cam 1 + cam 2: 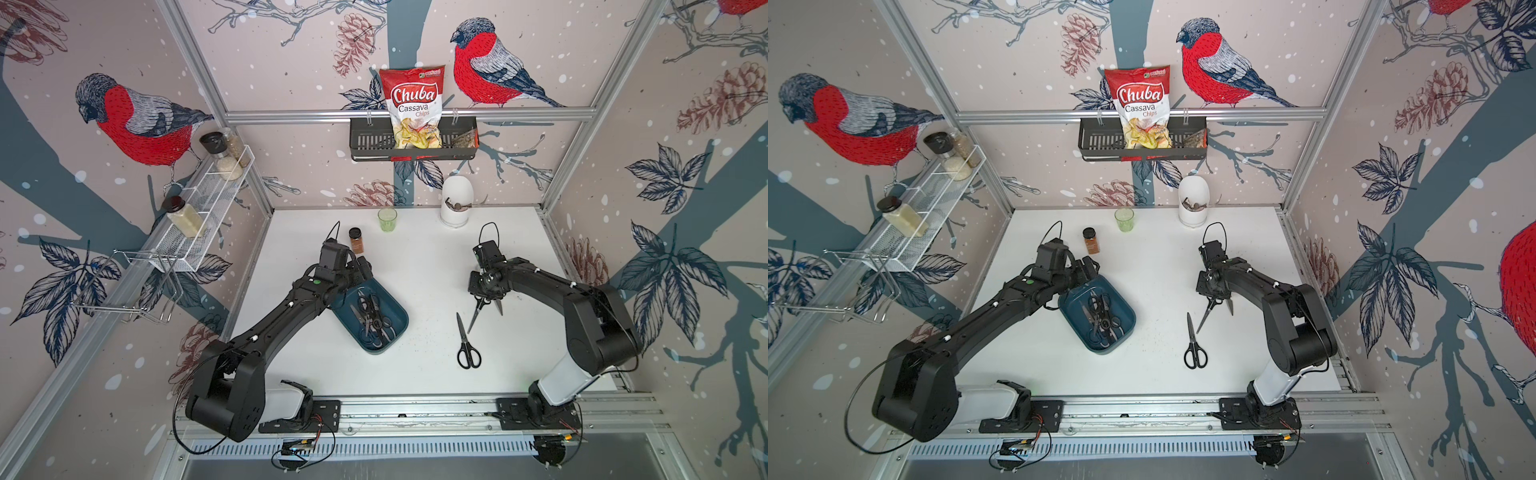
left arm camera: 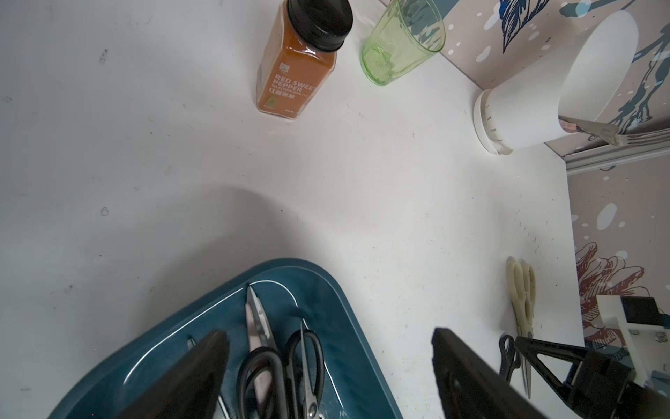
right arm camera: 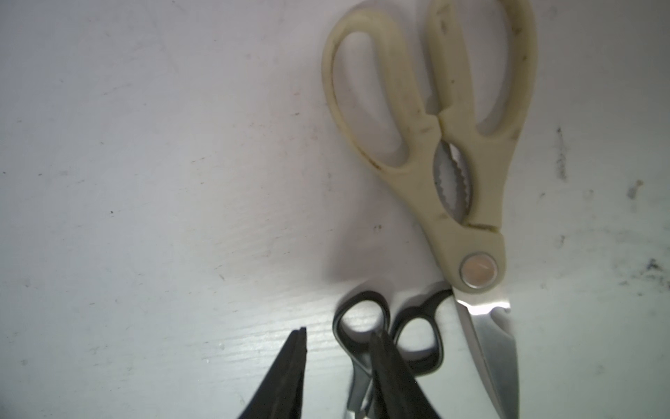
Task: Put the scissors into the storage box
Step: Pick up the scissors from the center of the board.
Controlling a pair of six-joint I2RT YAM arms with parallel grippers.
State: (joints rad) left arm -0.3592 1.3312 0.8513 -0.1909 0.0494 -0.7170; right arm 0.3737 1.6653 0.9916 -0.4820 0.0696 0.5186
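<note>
The teal storage box (image 1: 397,309) lies left of the table's middle with several black-handled scissors (image 1: 371,318) in it. My left gripper (image 1: 360,266) hangs open over the box's far end, its jaws wide apart (image 2: 330,333) above the scissors (image 2: 304,366) in the storage box (image 2: 203,319). My right gripper (image 1: 485,296) points down at a small black-handled pair (image 3: 417,326) next to cream kitchen shears (image 3: 453,145). Its jaws (image 3: 339,337) stand a little apart, one finger (image 3: 384,366) over the small handles. Another black pair (image 1: 465,345) lies nearer the front.
A red-pepper jar (image 1: 356,241), a green glass (image 1: 387,219) and a white cutlery holder (image 1: 457,201) stand at the back of the table. A black wall basket (image 1: 365,143) with a chips bag hangs above. A white wire rack (image 1: 208,199) runs along the left wall.
</note>
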